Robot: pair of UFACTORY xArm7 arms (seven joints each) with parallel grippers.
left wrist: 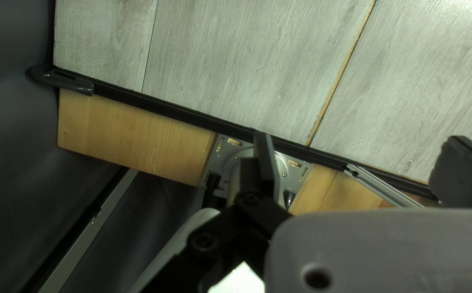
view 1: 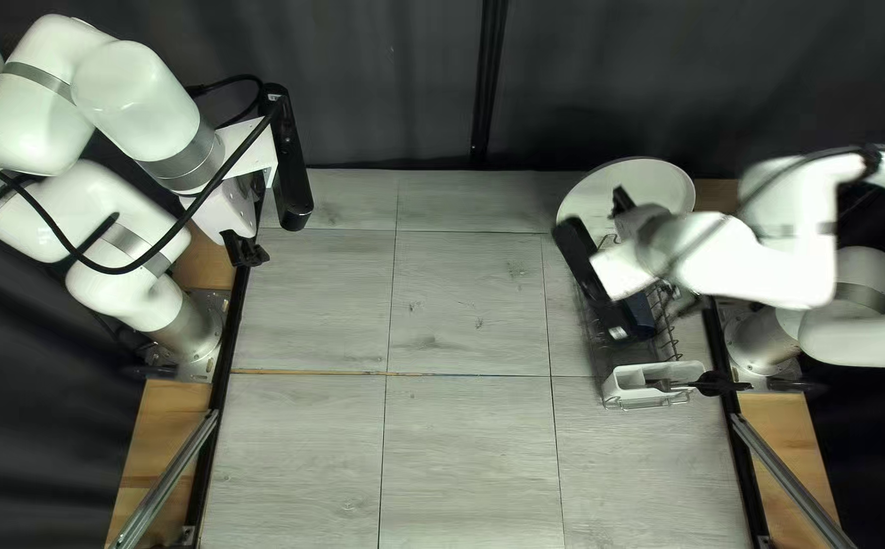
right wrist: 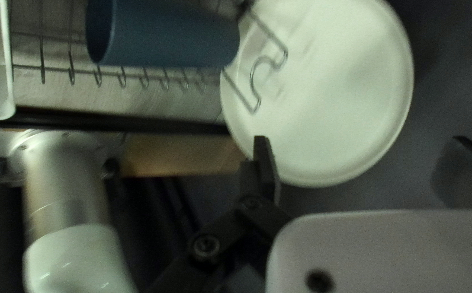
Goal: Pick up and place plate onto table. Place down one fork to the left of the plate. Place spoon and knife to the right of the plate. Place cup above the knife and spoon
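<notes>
1. Two white arms stood at opposite edges of the surface [view 1: 463, 295], which was pale grey wood-grain panelling with dark joints and one thin tan seam.
2. A dark curtain [view 1: 381, 81] hung behind the far edge. Black edging, light wooden boards [view 1: 147, 447] and metal rails [view 1: 170, 478] ran along the sides.
3. Wire rack [view 1: 676, 341] stood on the surface at the right. The round white plate [view 1: 656, 183] was at its far end, with wire crossing in front; exact lean could not be told.
4. Blue cup [right wrist: 165, 35] was at the rack, just beside the plate. White holder [view 1: 630, 394] at the near end bore utensils [view 1: 666, 385], types indistinct.
5. Left end effector [view 1: 244, 249]: released, raised near its own base.
6. Right end effector [view 1: 622, 201]: released, near the plate; contact could not be told. Its arm appeared blurred.
</notes>
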